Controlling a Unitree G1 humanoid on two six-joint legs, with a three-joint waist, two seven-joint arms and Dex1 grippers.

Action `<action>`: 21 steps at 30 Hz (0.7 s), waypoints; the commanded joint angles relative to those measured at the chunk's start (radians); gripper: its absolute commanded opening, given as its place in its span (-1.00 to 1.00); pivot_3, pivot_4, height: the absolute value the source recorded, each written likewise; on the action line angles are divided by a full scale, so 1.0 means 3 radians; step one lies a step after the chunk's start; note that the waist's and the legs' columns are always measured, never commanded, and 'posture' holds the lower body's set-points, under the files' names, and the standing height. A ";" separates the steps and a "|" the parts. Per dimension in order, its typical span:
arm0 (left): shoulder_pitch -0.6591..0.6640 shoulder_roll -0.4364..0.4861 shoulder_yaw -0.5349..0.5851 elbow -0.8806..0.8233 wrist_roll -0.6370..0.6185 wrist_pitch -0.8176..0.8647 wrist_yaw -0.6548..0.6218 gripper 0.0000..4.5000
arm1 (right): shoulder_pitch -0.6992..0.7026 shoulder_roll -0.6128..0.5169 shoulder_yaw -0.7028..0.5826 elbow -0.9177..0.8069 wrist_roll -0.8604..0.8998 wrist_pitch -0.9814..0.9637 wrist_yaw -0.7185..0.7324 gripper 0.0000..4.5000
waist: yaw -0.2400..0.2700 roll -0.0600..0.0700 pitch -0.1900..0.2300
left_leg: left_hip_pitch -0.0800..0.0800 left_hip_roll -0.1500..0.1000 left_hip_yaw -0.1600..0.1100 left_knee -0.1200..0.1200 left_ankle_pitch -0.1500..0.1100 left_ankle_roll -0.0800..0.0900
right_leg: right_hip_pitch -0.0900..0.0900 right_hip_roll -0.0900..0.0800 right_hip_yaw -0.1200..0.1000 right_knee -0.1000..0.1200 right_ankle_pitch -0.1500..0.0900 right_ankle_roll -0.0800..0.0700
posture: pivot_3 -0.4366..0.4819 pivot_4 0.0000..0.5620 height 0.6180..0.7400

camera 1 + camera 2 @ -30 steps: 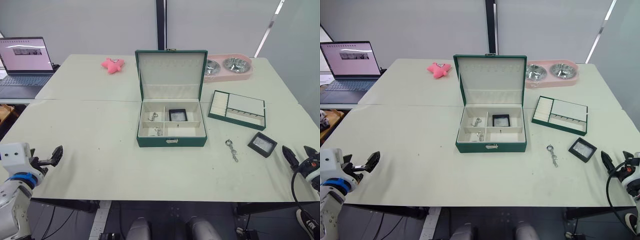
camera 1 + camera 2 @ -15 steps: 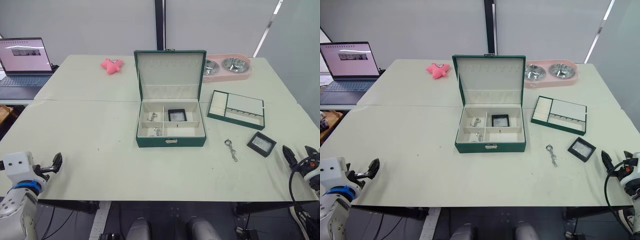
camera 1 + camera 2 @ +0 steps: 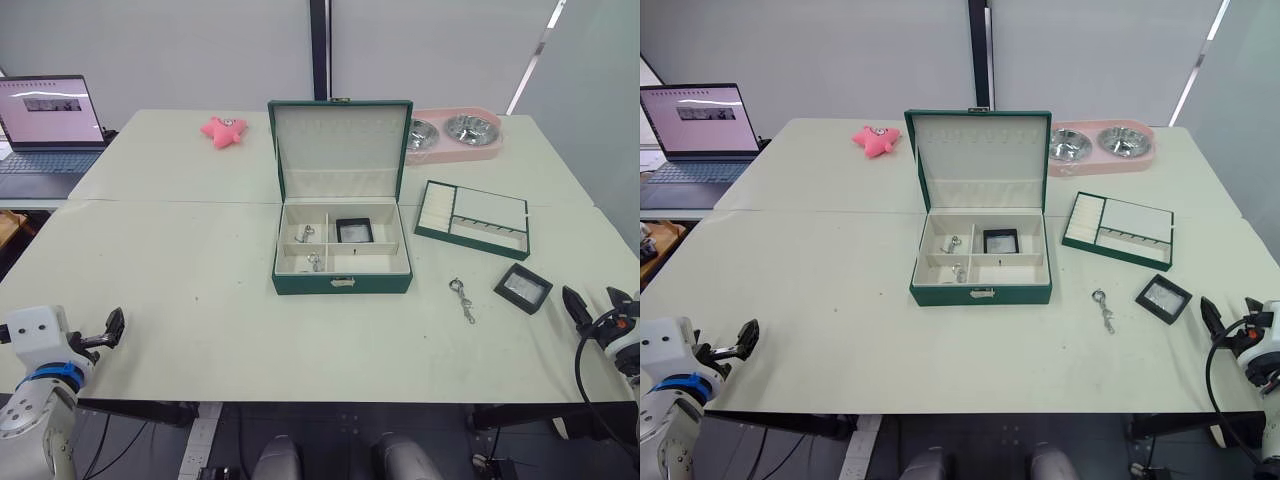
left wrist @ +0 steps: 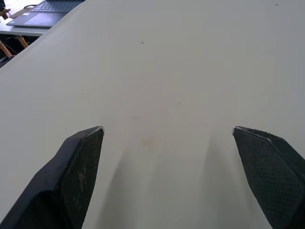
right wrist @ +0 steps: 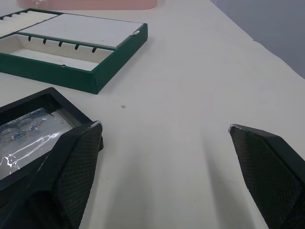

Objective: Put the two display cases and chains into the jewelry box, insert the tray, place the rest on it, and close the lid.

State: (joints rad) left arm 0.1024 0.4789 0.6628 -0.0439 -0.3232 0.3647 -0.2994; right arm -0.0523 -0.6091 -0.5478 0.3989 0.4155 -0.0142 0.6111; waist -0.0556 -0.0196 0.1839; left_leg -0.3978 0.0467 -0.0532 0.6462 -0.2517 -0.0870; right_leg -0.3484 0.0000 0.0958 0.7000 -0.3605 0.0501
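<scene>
The dark green jewelry box (image 3: pixel 300 284) stands open at the table's middle, its lid (image 3: pixel 340 150) upright behind it. One display case (image 3: pixel 354 231) lies in the back right compartment. Two chains (image 3: pixel 306 233) (image 3: pixel 315 261) rest in the left compartments. To the right of the box a third chain (image 3: pixel 462 299) and the other display case (image 3: pixel 523 288) lie on the table. The tray (image 3: pixel 488 207) sits behind them. My right gripper (image 3: pixel 590 303) is open at the near right edge, just right of that case (image 5: pixel 28 129). My left gripper (image 3: pixel 113 327) is open over bare table at the near left.
A pink double bowl dish (image 3: pixel 455 134) stands at the back right behind the lid. A pink star toy (image 3: pixel 225 129) lies at the back, left of the box. On a side desk at the far left sits an open laptop (image 3: pixel 45 125).
My left arm has sunk a little toward the table's near edge. The right gripper has hardly moved. Nothing on the table has shifted.
</scene>
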 commanded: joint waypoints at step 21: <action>-0.1710 0.0679 -0.1697 -0.0572 -0.0926 0.0694 -0.1857 0.99 | -0.0448 -0.0883 0.0748 -0.0822 0.0165 0.1158 0.1150 1.00 | 0.0012 0.0001 0.0000 | -0.0004 -0.0001 0.0001 0.0001 0.0000 0.0000 | -0.0001 0.0001 -0.0001 -0.0006 0.0000 0.0000 | -0.05 -0.47 1.00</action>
State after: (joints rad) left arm -0.3883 0.6811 0.1786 -0.1843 -0.5831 0.5751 -0.8185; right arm -0.1748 -0.8515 -0.3240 0.1795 0.4717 0.3244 0.9352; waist -0.0519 -0.0194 0.1839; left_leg -0.3990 0.0463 -0.0530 0.6466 -0.2517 -0.0871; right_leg -0.3487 0.0004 0.0956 0.6983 -0.3605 0.0501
